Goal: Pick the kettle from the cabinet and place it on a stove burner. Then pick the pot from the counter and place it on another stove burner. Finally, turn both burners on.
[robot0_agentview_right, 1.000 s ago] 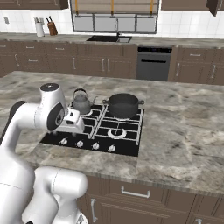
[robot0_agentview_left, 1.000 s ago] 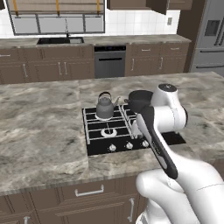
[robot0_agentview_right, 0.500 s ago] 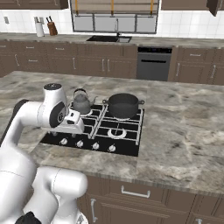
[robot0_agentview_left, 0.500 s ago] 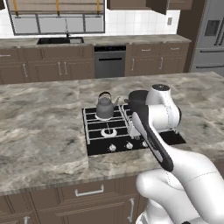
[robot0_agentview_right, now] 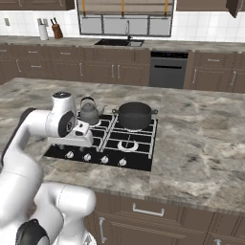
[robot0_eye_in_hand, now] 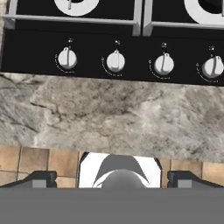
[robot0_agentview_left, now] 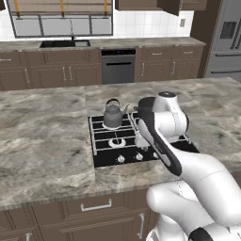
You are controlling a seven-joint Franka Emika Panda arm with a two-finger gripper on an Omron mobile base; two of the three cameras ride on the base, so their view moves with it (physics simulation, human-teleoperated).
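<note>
I see the kettle [robot0_agentview_right: 89,112] and pot [robot0_agentview_right: 134,115] on the back burners, mid-frame. My claw [robot0_eye_in_hand: 112,177] hangs open over the knobs [robot0_eye_in_hand: 115,61] and the tabletop [robot0_eye_in_hand: 109,116] edge.

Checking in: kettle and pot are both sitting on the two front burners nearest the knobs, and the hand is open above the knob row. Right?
Not quite. The kettle and the pot sit on the two back burners, away from the knobs; the front burners are bare, as the right base view shows. The rest holds: the hand is open above the knob row.
</note>
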